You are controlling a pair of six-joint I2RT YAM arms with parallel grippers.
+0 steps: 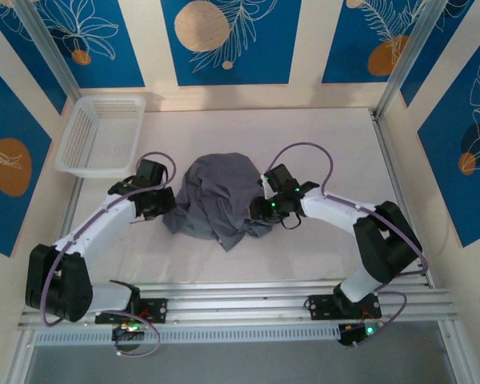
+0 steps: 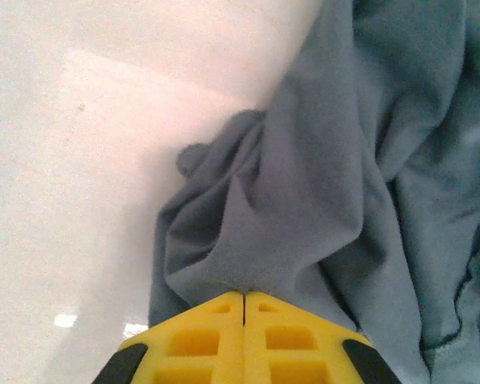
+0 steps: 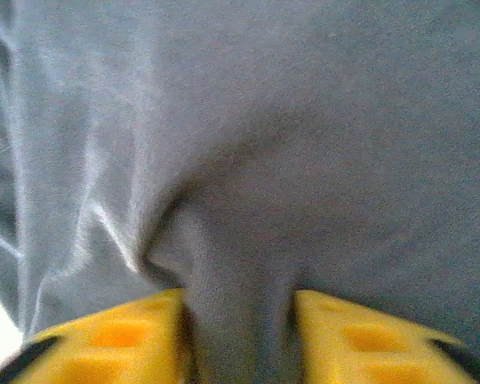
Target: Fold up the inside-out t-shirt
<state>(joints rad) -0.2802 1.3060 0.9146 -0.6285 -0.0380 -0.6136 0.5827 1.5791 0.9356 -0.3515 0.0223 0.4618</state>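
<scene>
Jaws first: left gripper has its yellow fingers pressed flat together, a thin fold of cloth nipped at the tips. Right gripper stands part-spread, closing on a thick ridge of fabric bunched between the pads. Both are at the inside-out t-shirt, one on each flank. It lies crumpled in a heap mid-table, well apart from the white basket. Cloth looks light, limp and prone to sag. Best held at hems or shoulder seams, single layers only.
</scene>
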